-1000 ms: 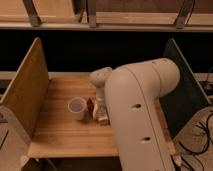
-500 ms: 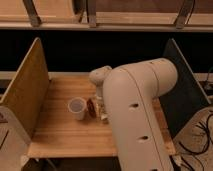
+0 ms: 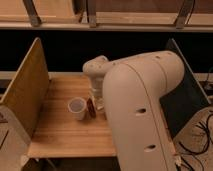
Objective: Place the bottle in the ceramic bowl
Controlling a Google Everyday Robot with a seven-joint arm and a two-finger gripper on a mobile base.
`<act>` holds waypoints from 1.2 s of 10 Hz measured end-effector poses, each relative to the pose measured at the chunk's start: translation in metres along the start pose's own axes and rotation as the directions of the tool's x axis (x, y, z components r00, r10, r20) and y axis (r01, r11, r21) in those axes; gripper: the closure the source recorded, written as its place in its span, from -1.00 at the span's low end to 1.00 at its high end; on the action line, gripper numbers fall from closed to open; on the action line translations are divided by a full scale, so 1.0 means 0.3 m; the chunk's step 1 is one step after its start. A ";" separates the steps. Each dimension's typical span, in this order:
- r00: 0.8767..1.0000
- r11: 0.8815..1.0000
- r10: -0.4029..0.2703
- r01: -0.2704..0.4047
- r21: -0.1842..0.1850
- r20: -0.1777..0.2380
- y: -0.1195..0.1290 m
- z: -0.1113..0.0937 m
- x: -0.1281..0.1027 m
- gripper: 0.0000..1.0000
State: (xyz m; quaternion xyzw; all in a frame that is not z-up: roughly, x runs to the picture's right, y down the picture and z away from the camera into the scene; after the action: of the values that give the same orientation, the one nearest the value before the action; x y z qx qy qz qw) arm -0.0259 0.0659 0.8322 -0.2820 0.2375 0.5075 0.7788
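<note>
My large cream arm [image 3: 140,105] fills the middle and right of the camera view. Its wrist bends down to the gripper [image 3: 97,100], which is low over the wooden table [image 3: 65,135], just right of a small dark red object [image 3: 91,107] and a white translucent cup [image 3: 76,108]. The arm covers most of the gripper. The bottle is partly hidden behind the gripper and arm. The reddish-orange ceramic bowl is hidden too.
Upright wooden panels [image 3: 25,90] wall the table on the left, and a dark panel [image 3: 187,95] walls it on the right. A dark shelf gap runs behind the table. Cables [image 3: 202,135] lie on the floor at right.
The arm has shifted a little to the left and up. It now partly covers the brownish, cream-labelled bottle that showed just right of the dark red object a second ago.
</note>
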 end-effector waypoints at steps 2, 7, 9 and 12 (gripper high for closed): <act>0.996 0.995 -0.018 0.010 0.095 0.084 -0.039 -0.155 -0.052 1.00; 0.983 0.957 0.100 -0.138 0.256 0.155 -0.347 -0.272 -0.037 1.00; 0.977 0.955 0.111 -0.155 0.253 0.180 -0.416 -0.250 -0.055 1.00; 0.975 0.971 0.097 -0.136 0.196 0.200 -0.422 -0.202 -0.077 0.96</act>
State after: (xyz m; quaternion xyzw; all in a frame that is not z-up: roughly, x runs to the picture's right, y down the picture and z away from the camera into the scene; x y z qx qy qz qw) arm 0.0774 -0.0319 0.8284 -0.1351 0.2305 0.5493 0.7917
